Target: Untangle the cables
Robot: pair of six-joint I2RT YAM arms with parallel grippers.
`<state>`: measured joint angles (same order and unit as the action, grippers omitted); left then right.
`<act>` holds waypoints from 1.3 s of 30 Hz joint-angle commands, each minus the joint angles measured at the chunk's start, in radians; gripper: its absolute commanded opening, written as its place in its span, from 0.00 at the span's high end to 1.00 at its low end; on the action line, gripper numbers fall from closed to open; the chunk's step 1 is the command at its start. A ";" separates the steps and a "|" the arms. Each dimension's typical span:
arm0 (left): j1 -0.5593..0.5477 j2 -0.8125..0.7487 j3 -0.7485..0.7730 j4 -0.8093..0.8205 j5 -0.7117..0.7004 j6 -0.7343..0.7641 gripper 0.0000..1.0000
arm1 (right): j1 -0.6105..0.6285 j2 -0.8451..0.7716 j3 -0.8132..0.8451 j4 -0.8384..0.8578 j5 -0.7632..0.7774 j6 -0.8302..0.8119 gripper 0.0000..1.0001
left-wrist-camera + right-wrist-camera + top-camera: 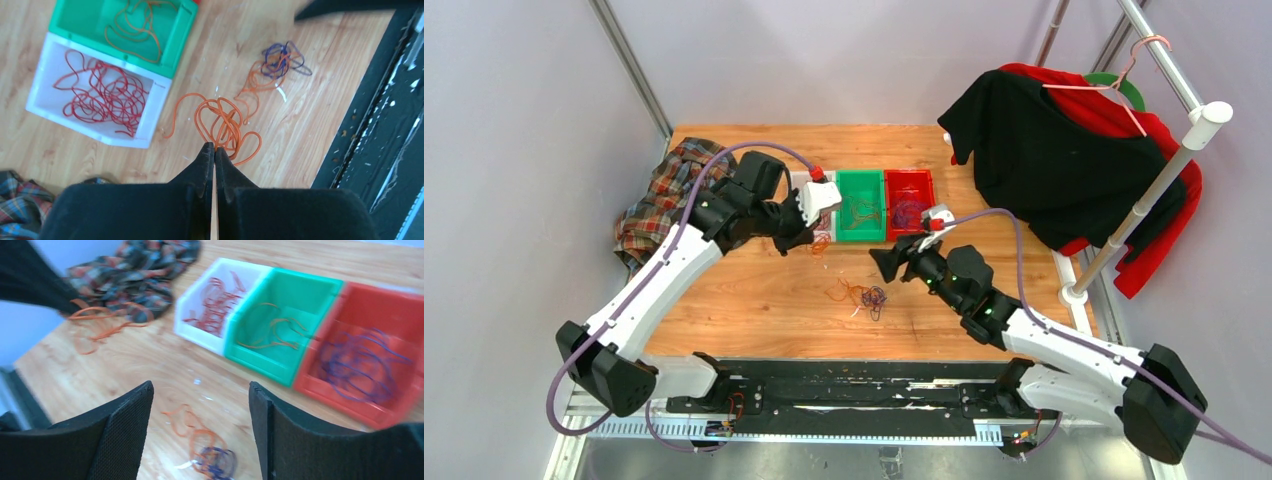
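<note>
- The white bin, the one most to the left, already holds a bundle of red cables, so this colour appears to be sorted.
- The green bin next to it holds some orange cables, but the orange colour is not finished.
- The left claw is clenched, with its two jaws pressed together, and it grasps one orange cable. The loops of this cable hang from the tips above the desk, free of the other wires. The cable is just in front of the white and green bins and not yet inside one. By judgement, its place is the green bin.
- A small tangle of orange and purple wires lies on the desk between the two arms, apart from the held cable. This is the work that is left: the two colours must be separated and put away.
- The right claw is released, with its jaws wide apart and nothing between them. It hovers near the small tangle, which shows low in the gap between its jaws in the right wrist view, and it does not touch it.
- The red bin, the one most to the right, contains purple cables.
- By judgement, the task is more than half done.
</note>
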<state>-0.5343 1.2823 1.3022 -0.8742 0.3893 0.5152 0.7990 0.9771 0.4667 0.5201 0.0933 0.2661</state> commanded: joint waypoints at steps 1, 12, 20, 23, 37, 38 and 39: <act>-0.026 -0.011 0.077 -0.079 0.064 -0.055 0.99 | 0.128 0.055 0.104 0.084 -0.012 -0.033 0.30; -0.071 -0.029 0.125 -0.101 0.127 -0.099 0.99 | 0.239 0.181 0.215 0.139 0.053 -0.089 0.29; -0.076 -0.025 0.176 -0.129 0.215 -0.144 0.99 | 0.246 0.265 0.237 0.190 0.153 -0.122 0.29; -0.079 -0.024 0.186 -0.134 0.264 -0.179 0.99 | 0.251 0.285 0.228 0.270 0.216 -0.130 0.28; -0.087 -0.006 0.248 -0.165 0.351 -0.241 0.99 | 0.263 0.361 0.158 0.499 0.399 -0.088 0.29; -0.087 -0.005 0.265 -0.182 0.351 -0.237 0.99 | 0.262 0.360 0.141 0.503 0.422 -0.087 0.29; -0.087 -0.006 0.287 -0.200 0.348 -0.229 0.99 | 0.259 0.358 0.122 0.505 0.446 -0.085 0.30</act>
<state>-0.6121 1.2766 1.5105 -1.0183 0.6838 0.3019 1.0512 1.3285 0.6476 0.9451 0.3958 0.1654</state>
